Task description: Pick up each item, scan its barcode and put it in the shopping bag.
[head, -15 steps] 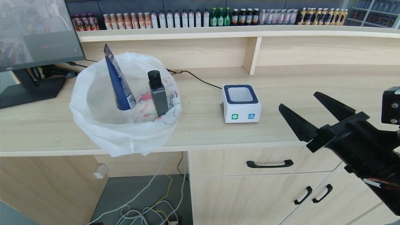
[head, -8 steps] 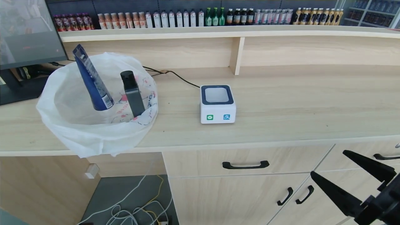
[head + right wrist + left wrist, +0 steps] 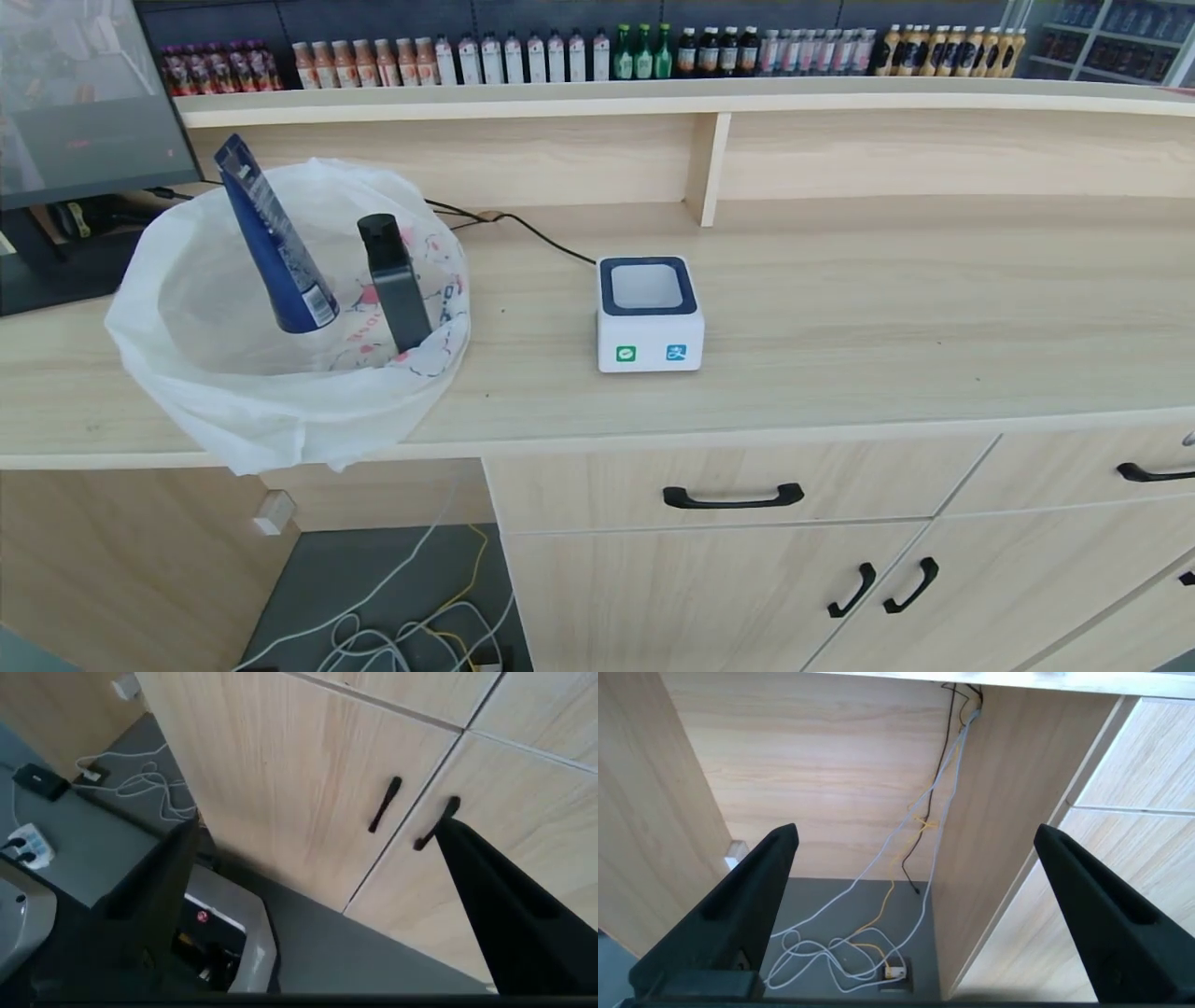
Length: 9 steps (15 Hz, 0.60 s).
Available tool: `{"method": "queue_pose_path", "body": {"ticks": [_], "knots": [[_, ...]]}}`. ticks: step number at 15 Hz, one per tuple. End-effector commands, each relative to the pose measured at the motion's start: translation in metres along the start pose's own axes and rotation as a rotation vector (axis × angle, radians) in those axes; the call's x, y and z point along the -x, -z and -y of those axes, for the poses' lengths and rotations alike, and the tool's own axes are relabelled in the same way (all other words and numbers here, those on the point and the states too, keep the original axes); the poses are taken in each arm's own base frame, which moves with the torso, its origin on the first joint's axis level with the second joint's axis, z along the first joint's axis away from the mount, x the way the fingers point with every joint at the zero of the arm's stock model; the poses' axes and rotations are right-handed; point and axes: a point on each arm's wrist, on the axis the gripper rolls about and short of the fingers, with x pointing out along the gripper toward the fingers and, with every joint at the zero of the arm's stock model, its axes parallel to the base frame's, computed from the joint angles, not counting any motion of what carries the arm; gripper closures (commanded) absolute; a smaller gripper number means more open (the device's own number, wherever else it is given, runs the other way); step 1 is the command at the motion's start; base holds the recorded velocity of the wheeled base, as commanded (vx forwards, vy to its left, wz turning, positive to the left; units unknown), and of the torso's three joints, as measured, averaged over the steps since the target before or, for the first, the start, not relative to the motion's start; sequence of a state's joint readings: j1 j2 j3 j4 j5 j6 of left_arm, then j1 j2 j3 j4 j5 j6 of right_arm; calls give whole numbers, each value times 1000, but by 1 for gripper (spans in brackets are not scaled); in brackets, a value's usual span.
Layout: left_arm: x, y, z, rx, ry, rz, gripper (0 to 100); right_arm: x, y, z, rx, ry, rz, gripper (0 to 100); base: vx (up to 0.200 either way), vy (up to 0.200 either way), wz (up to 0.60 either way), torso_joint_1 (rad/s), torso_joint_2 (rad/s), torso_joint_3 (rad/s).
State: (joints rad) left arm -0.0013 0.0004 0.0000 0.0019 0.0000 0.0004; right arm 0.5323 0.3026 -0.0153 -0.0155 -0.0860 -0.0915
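Note:
A white plastic shopping bag [image 3: 187,383] stands open on the left of the wooden counter [image 3: 887,308]. A blue tube [image 3: 271,243] and a black bottle [image 3: 397,289] lean upright inside it. The white barcode scanner [image 3: 649,317] with a dark-rimmed window sits mid-counter, right of the bag. My left gripper [image 3: 915,835] is open and holds nothing, below the counter facing a recess with hanging cables [image 3: 915,831]. My right gripper [image 3: 318,829] is open too, low in front of cabinet doors with black handles [image 3: 385,803].
A monitor [image 3: 75,93] stands at the far left behind the bag. A cable [image 3: 523,229] runs from the scanner toward the back. Bottles line the top shelf [image 3: 597,51]. Drawers with black handles [image 3: 733,497] front the counter. Loose wires [image 3: 411,616] lie on the floor.
The right gripper has dropped from counter height at the right, down and out of the head view. The head camera turned slightly early on. Bag, items and scanner stayed put.

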Motion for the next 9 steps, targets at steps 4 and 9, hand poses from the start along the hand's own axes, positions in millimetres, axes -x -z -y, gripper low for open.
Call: {"method": "queue_pose_path", "body": {"ticks": [4, 9], "knots": [[0, 0, 0, 0, -1, 1, 0, 7, 2, -2, -165, 442, 19, 0, 0, 0, 0, 0, 0, 0], [0, 0, 0, 0, -1, 1, 0, 16, 11, -11, -149, 530, 169, 0, 0, 0, 0, 0, 0, 0]]}}
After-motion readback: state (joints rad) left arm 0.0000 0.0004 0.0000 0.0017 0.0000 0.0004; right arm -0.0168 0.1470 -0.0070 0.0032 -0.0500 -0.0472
